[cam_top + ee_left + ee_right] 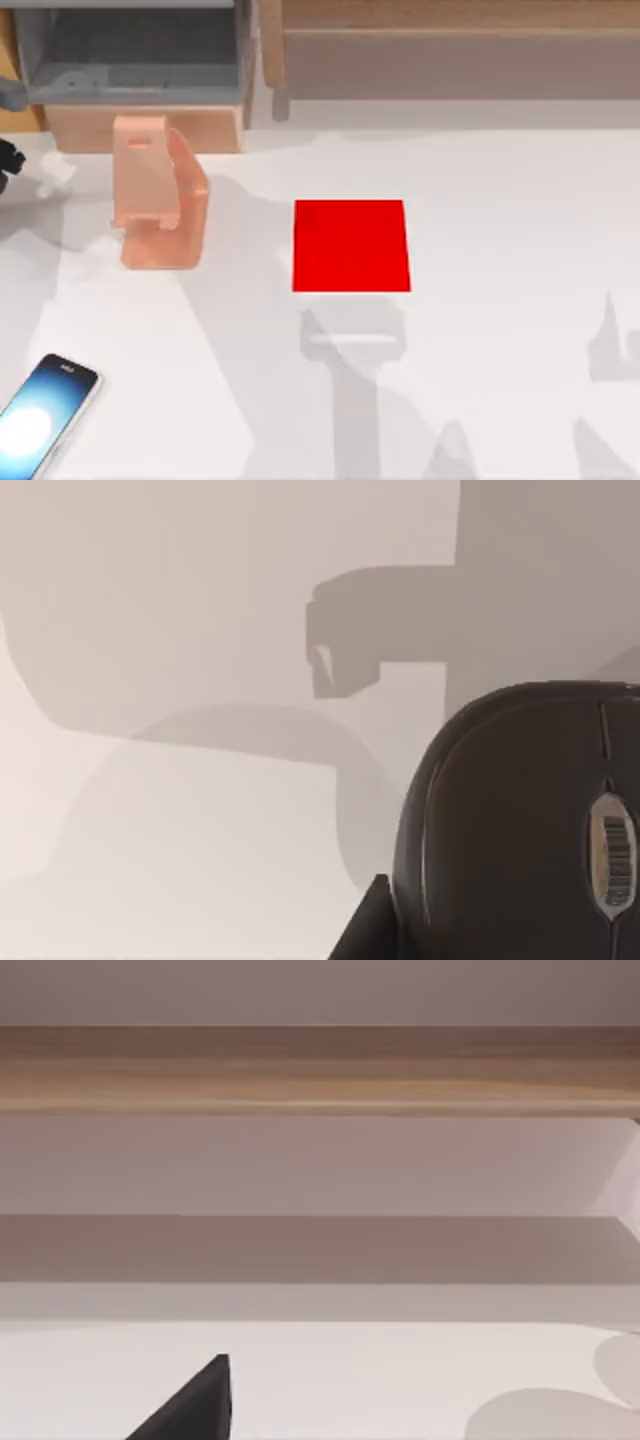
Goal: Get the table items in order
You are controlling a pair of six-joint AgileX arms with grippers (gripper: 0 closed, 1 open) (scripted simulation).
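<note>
The table (500,330) is plain white with soft grey shadows on it. A bright red square mat (351,245) sits in the middle of the frame. At upper left, the phone stand (155,195) is see-through peach. At lower left, the smartphone (40,415) glows blue and white with a silver rim. The mouse (520,830) is dark grey with a silvery wheel. The shelf units (450,50) along the top are grey and light brown wood.

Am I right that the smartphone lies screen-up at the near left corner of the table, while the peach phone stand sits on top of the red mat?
Not quite. The smartphone does lie screen-up at the near left corner of the table, but the peach phone stand is not on the red mat. The top view shows it standing on bare tabletop to the mat's left, apart from it.
</note>
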